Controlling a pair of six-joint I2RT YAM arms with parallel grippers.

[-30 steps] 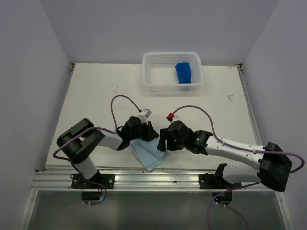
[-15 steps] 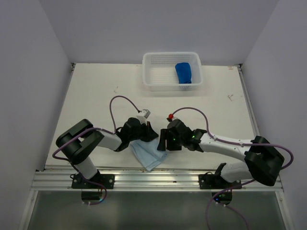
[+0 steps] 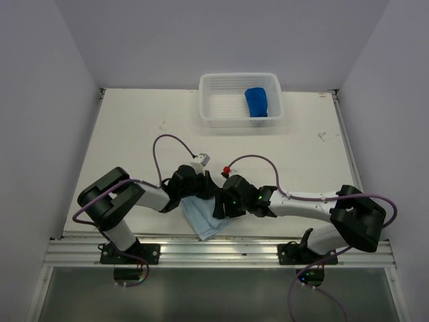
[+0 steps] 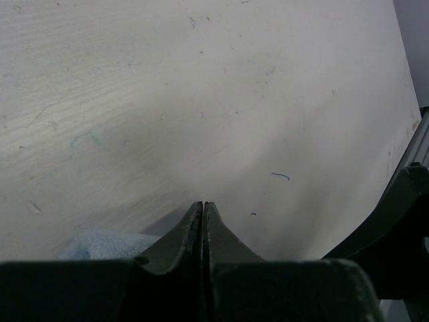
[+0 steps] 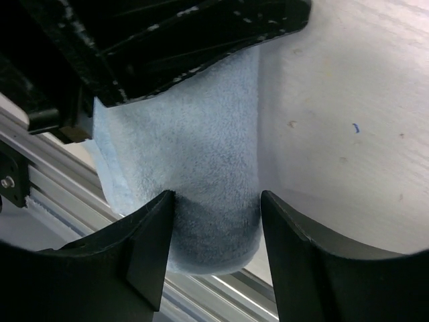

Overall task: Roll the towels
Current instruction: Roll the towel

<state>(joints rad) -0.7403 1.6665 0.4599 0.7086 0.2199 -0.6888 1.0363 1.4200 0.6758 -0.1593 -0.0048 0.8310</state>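
The pale towel (image 3: 203, 220) lies low in the middle and looks soft, light and floppy. The right gripper (image 5: 214, 201) is closing on its thick folded end, a good spot. The left gripper (image 4: 202, 204) is pressed together. The dark towel (image 3: 257, 102) sits in the basket (image 3: 221, 100) up top.

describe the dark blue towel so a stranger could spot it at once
At the far edge of the table stands a white perforated basket. The dark blue towel lies bunched in its right end, the only thing inside. The other towel is pale blue and lies at the near edge.
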